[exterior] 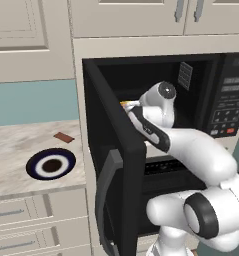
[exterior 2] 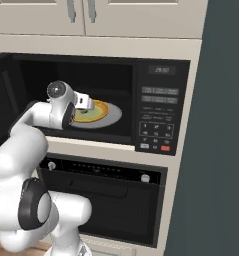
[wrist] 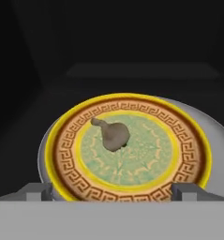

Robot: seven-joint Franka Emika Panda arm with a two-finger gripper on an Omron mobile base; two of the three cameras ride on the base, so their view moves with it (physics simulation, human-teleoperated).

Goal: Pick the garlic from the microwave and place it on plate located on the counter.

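The arm reaches into the microwave (exterior 2: 161,107), pincer (wrist: 111,191) spread wide before the garlic (wrist: 114,135); its fingertips are in view.

garlic (wrist: 114,135): matt, dull grey-tan, lumpy skin. Yellow-orange dish (wrist: 127,152): smooth glazed look, printed key-pattern band. Turntable (wrist: 205,126): plain smooth grey. Microwave (exterior 2: 161,107): black, matt cavity walls, slight sheen on door (exterior: 122,165). Desk (exterior: 21,150): marbled stone, polished. Plate (exterior: 51,164): smooth, glossy navy rim. Arm (exterior: 201,160): glossy white plastic shells.
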